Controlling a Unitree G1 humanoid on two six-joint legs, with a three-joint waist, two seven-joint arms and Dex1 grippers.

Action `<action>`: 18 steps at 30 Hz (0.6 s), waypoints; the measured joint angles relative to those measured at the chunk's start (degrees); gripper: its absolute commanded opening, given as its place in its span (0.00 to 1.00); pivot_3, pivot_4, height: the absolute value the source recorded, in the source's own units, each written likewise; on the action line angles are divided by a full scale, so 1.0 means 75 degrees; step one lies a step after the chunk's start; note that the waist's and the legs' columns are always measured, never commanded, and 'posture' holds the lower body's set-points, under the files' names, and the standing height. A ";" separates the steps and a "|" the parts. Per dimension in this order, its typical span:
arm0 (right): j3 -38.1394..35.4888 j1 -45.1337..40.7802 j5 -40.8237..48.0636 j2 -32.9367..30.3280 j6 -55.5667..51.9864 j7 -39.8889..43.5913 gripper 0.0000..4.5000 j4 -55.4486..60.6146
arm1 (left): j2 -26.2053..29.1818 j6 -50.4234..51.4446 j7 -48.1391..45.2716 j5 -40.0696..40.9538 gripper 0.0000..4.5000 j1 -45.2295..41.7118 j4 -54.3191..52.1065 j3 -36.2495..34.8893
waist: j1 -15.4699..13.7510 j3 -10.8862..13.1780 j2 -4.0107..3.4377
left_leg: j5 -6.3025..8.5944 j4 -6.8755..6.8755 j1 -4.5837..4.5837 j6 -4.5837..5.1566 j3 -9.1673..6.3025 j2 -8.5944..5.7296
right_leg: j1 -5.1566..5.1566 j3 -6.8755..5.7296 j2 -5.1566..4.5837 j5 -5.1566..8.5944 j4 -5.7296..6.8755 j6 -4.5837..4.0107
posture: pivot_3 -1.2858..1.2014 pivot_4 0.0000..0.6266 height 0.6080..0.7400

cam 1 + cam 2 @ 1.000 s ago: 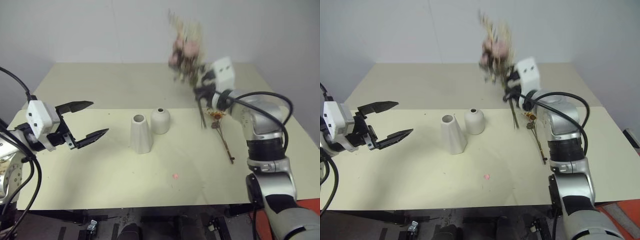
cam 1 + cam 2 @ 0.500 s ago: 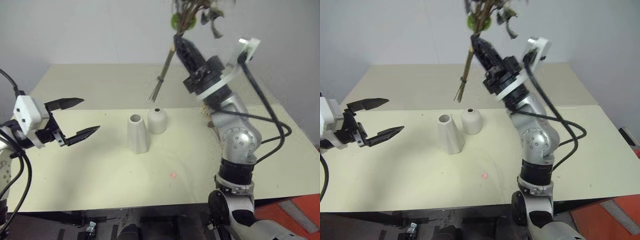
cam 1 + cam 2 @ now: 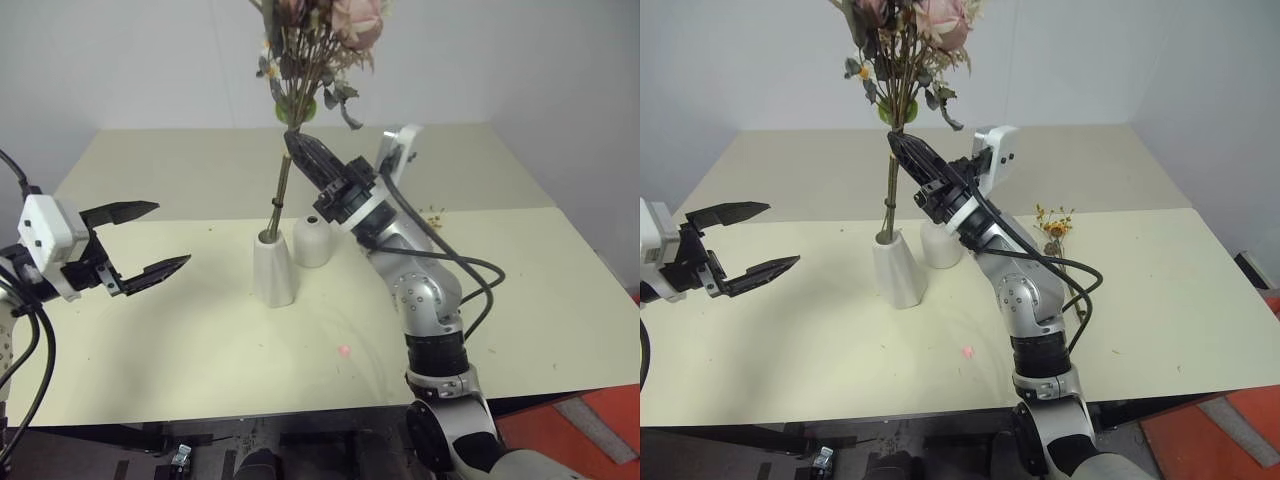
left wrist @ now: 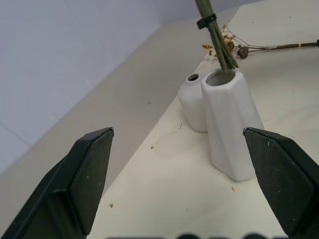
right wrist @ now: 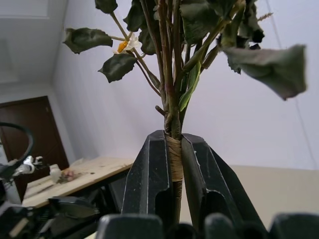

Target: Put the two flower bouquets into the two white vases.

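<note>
The big bunch of pink roses (image 3: 320, 40) has been swung left by the clamped right gripper (image 3: 300, 146); stem ends now enter the taller faceted white vase (image 3: 273, 268) (seating pending). The left gripper (image 3: 150, 240) is held wide, empty.

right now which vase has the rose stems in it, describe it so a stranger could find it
Look at the pale table; near its middle two white vases stand side by side. The one you want is the taller vase, on the robot's left of the shorter round vase. It is tapered and faceted, and the rose bouquet stems go into its mouth.
</note>
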State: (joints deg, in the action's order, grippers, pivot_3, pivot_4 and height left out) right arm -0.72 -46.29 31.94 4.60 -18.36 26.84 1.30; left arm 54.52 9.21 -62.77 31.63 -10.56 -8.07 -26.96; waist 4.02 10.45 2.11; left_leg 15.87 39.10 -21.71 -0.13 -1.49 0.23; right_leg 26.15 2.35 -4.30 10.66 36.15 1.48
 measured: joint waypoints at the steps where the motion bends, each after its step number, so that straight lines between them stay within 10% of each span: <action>1: 0.0001 -0.0075 -0.0045 0.0000 0.0099 0.0039 0.04 -0.0152 | -0.0001 0.0011 0.0014 0.0000 1.00 0.0019 -0.0006 -0.0001 | 0.0003 0.0000 0.0000 | 0.0000 0.0000 0.0000 0.0000 0.0001 0.0000 | 0.0000 0.0000 0.0000 0.0000 0.0001 0.0000 | 0.52 0.24 1.00; 18: 0.0229 -0.0345 -0.0202 0.0008 0.0417 0.0269 0.04 -0.0599 | -0.0015 0.0137 0.0145 0.0006 1.00 0.0329 -0.0166 -0.0336 | -0.0002 0.0000 0.0000 | 0.0000 -0.0001 -0.0001 -0.0001 -0.0001 0.0002 | 0.0000 -0.0001 -0.0001 -0.0001 0.0003 -0.0001 | 0.52 0.24 1.00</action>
State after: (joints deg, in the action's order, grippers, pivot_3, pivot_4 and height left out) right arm 1.00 -48.88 30.43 4.65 -15.24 28.86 -3.19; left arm 54.41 10.23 -61.68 31.67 -8.10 -9.32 -29.48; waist 4.00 10.45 2.11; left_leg 15.86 39.09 -21.72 -0.14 -1.50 0.24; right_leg 26.15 2.34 -4.30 10.65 36.17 1.47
